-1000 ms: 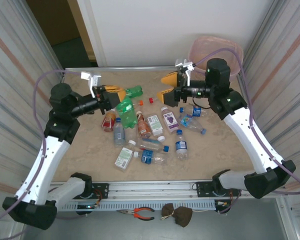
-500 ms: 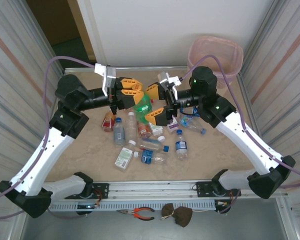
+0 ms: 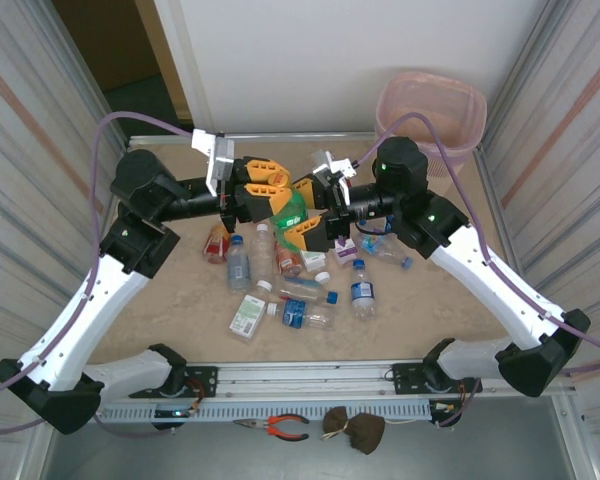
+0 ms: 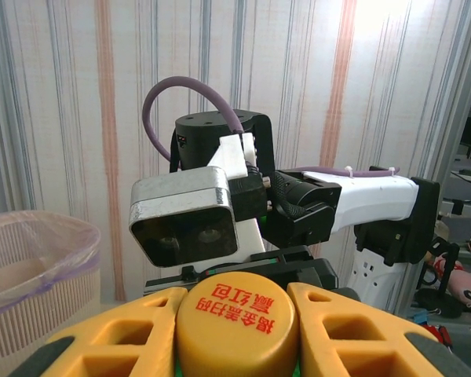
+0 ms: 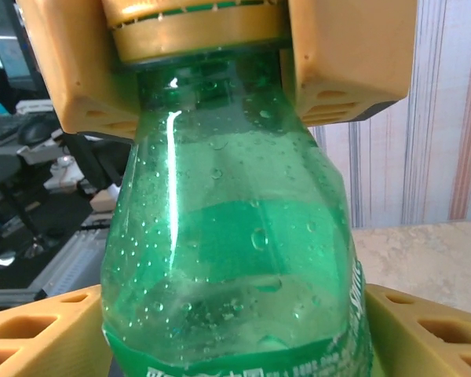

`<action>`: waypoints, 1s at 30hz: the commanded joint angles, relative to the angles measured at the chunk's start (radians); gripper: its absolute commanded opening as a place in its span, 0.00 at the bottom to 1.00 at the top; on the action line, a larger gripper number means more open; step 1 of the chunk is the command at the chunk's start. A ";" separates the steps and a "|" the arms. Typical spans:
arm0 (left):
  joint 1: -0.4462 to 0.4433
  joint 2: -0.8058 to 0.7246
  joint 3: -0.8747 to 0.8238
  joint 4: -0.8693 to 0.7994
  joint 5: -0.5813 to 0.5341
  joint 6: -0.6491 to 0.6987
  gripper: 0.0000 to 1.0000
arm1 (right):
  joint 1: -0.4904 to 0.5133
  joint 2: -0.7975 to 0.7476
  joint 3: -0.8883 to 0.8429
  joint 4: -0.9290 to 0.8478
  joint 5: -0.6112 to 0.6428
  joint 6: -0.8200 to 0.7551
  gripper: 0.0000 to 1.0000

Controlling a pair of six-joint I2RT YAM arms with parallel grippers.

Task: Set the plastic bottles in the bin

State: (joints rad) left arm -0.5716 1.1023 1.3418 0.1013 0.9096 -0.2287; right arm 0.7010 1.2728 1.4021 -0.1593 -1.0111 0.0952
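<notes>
So the bench [image 3: 450, 290] is a beige marbled slab with a metal rail along the near edge, where a pair of red-handled pliers [image 3: 280, 427] lies. Striped ribbed panels close in both sides, with a plain white wall at the back and a dark doorway [image 3: 110, 60] off to the far left. The bin [image 3: 435, 105] sits past the far right corner.

The left pincer [image 3: 272, 186] is clamped on the orange cap [image 4: 237, 322] of a green bottle [image 5: 235, 236], held up over the middle of the bench, well away from the bin. The right pincer [image 3: 302, 210] has its fingers either side of the bottle's body, and honestly I can't tell if it's squeezing. The other bottles [image 3: 300, 290] lie scattered flat on the bench underneath.
</notes>
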 commanded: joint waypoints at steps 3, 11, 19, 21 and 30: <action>-0.007 -0.010 0.036 0.041 0.006 0.023 0.00 | 0.015 -0.035 0.007 -0.017 -0.024 -0.013 0.67; -0.009 -0.008 0.038 0.040 0.000 0.026 0.04 | 0.014 -0.037 0.009 -0.018 -0.023 -0.014 0.57; -0.009 -0.029 0.025 0.017 -0.050 0.050 0.39 | 0.010 -0.035 0.014 -0.023 0.010 -0.012 0.53; -0.009 -0.050 0.010 -0.001 -0.090 0.073 0.49 | 0.003 -0.034 0.016 -0.022 0.026 -0.013 0.52; -0.010 -0.146 -0.032 -0.102 -0.210 0.160 0.61 | -0.085 -0.016 0.040 -0.020 0.122 0.040 0.48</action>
State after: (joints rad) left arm -0.5781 0.9829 1.3258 0.0395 0.7532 -0.1219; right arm 0.6453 1.2690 1.4029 -0.1780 -0.9413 0.1036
